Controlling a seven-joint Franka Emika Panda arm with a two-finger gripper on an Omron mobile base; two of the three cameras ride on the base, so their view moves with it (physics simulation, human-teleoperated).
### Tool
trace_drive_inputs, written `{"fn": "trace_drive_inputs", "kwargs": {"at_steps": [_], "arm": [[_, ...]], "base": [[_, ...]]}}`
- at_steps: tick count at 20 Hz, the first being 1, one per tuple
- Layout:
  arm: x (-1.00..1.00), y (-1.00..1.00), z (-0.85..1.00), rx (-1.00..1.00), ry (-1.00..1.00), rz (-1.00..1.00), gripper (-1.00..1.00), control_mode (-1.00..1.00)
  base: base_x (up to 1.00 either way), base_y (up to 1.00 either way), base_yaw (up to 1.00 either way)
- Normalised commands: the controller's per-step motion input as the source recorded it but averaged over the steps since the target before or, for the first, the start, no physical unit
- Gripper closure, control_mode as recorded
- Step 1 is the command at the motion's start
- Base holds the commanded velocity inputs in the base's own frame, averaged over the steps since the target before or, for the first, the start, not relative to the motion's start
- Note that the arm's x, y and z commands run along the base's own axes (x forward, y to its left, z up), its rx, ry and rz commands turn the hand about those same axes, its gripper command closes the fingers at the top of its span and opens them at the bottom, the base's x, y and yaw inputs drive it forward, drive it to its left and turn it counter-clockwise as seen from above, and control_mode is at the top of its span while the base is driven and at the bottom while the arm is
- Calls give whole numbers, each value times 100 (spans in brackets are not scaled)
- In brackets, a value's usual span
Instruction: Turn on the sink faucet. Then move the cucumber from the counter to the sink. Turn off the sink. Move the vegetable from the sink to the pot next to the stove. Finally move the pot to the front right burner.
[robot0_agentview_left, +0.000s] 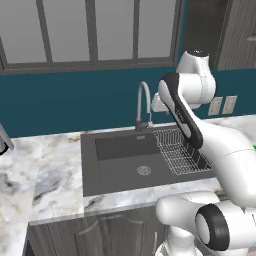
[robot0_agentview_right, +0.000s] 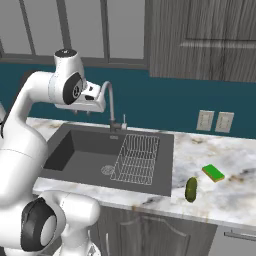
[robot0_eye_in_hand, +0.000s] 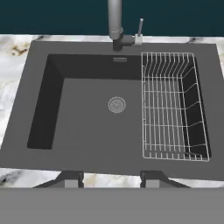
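One sink (robot0_eye_in_hand: 87, 131) sits in the marble counter (robot0_agentview_right: 220, 192), dark grey, with one round silver drain (robot0_eye_in_hand: 117, 105) near the middle of its floor and one wire rack (robot0_eye_in_hand: 170, 105) filling its right part. One faucet (robot0_agentview_left: 144, 107) rises from the back rim, a slim silver gooseneck with a small lever (robot0_eye_in_hand: 139, 29) upright just right of its base. No water shows at the spout.

The gripper (robot0_eye_in_hand: 111, 178) hangs above the sink's front rim, facing down into the basin; its two dark tips stand apart with nothing between them, partly open and holding nothing. In the base views the hand sits high, close beside the spout.

One cucumber (robot0_agentview_right: 191, 189), stubby and dark green, lies on the counter right of the sink, just beyond its right rim. One green sponge (robot0_agentview_right: 213, 173) lies near it, farther right and back. Two wall outlets (robot0_agentview_right: 214, 121) sit side by side on the teal wall above
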Motion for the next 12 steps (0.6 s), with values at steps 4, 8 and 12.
{"fn": "trace_drive_inputs", "kwargs": {"at_steps": [4,8,12], "arm": [[0,0,0,0,0,0,-100,100],[0,0,0,0,0,0,-100,100],[0,0,0,0,0,0,-100,100]], "base": [[0,-12,0],[0,-46,0],[0,-51,0]]}}
